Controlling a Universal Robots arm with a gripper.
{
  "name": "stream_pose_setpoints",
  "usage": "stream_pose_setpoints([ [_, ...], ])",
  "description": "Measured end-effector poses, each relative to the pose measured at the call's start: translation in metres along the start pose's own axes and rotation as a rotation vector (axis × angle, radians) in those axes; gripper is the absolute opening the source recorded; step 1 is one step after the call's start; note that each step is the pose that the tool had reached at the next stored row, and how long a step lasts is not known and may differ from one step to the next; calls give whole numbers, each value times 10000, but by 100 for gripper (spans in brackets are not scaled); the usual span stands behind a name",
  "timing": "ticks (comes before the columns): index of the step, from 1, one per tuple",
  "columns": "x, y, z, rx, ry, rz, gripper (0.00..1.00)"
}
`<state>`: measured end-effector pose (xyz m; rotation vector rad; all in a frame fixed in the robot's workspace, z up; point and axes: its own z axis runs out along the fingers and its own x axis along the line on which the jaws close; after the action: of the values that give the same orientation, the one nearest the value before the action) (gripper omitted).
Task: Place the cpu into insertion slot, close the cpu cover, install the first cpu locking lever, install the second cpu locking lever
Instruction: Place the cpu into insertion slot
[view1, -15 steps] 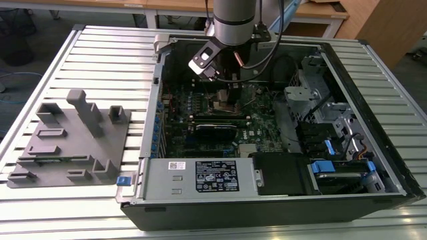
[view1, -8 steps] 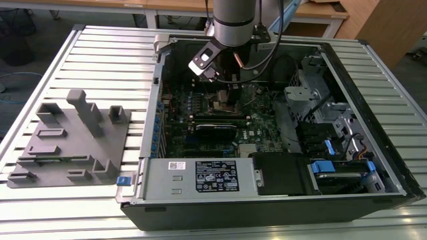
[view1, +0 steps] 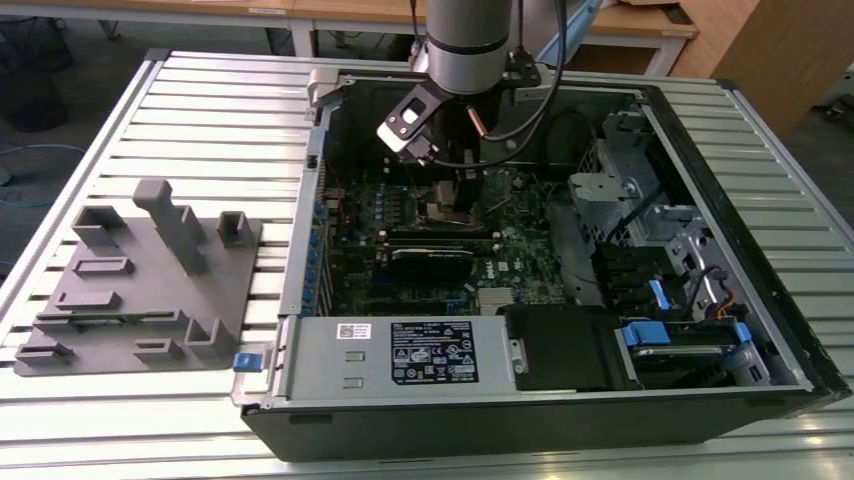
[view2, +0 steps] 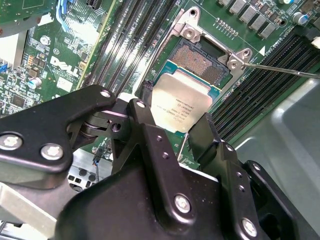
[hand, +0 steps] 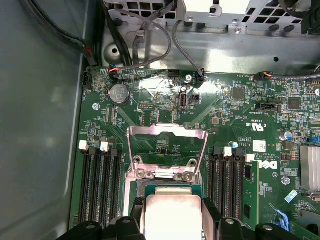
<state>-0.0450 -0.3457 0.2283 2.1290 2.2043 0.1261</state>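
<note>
An open computer case (view1: 534, 430) is laid on a slatted metal surface (view1: 200, 110). Just beside it, toward the exterior view's left, a grey fixture (view1: 134, 300) with upright blocks is set. Inside the case a green motherboard (hand: 165, 120) is seen, fitted with black memory slots (hand: 97, 185) and a coin battery (hand: 119, 93). Cables (hand: 70, 39) are run along its edge.

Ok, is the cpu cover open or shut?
Open. In the first wrist view the cover is folded back, board showing through its window; the second wrist view shows the slot uncovered.
</note>
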Motion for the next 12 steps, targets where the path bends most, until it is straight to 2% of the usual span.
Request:
stream_pose_setpoints([
  [4, 0, -2, 18, -2, 3, 0, 54],
  [12, 3, -11, 101, 2, -1, 2, 54],
])
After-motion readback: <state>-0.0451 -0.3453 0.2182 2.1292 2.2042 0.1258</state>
